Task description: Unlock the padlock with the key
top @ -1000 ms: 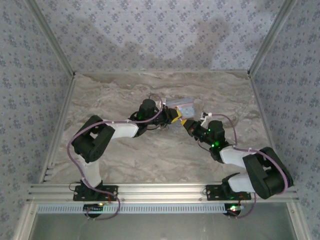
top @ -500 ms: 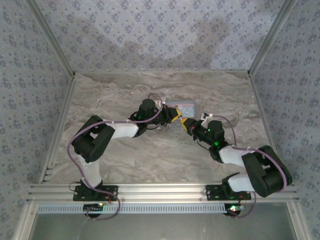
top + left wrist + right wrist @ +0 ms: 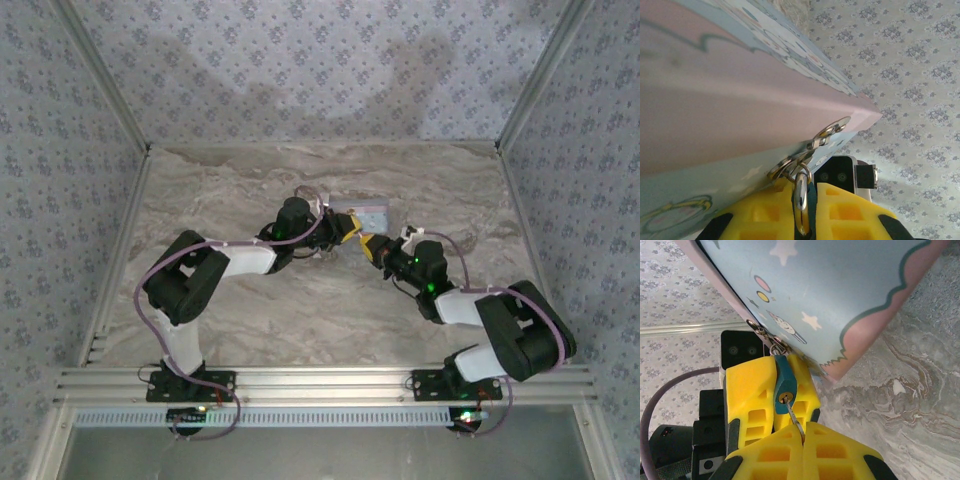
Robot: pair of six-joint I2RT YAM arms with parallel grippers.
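Observation:
The small dark teal padlock (image 3: 785, 382) hangs by its silver shackle (image 3: 801, 202) from the hasp rings (image 3: 832, 131) of the pale blue cartoon tin (image 3: 840, 285). My left gripper (image 3: 805, 189) is shut on the padlock body, its yellow fingers (image 3: 750, 390) on either side. My right gripper (image 3: 802, 436) is shut on the thin metal key (image 3: 795, 415). The key slants up to the brass keyhole (image 3: 785, 398), and its tip sits in the slot. In the top view the left gripper (image 3: 345, 232) and right gripper (image 3: 368, 243) meet just in front of the tin (image 3: 366, 214).
The tin (image 3: 740, 100) is tilted, with one corner on the marbled tabletop (image 3: 910, 390). Patterned walls close in the table at the back and both sides. Open tabletop (image 3: 300, 310) lies between the arms and the near rail.
The right gripper has turned slightly, keeping the key at the padlock. The tin has shifted slightly.

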